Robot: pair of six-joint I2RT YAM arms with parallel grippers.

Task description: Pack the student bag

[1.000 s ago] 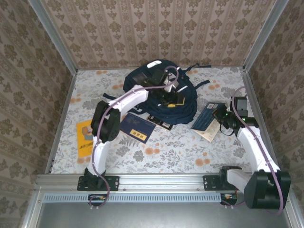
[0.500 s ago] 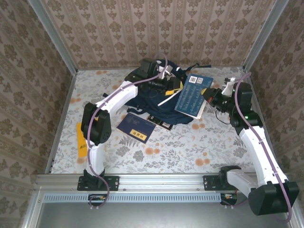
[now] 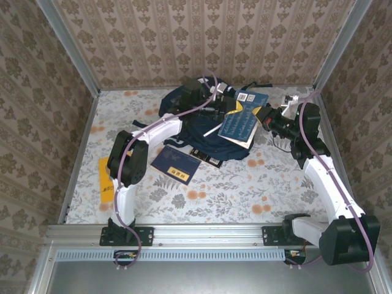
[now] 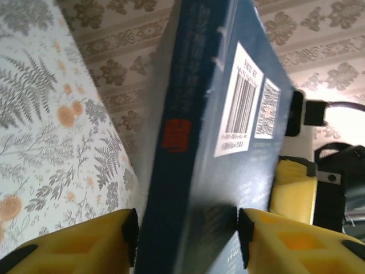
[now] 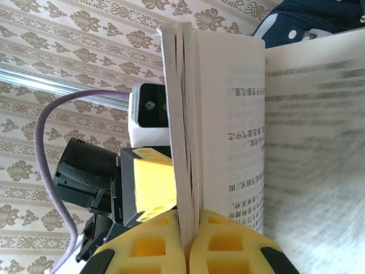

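The right gripper [image 5: 190,242] is clamped tight on the page edge of the blue book [image 3: 241,121], which hangs over the right side of the student bag [image 3: 214,139]. The left gripper [image 4: 185,240] straddles the book's spine, but actual pressing cannot be told. The bag lies far-centre on the table [image 3: 214,184].

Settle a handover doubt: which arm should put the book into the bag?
Left, probably: the left claw grips the blue book over the student bag; the right claw pinches its pages.
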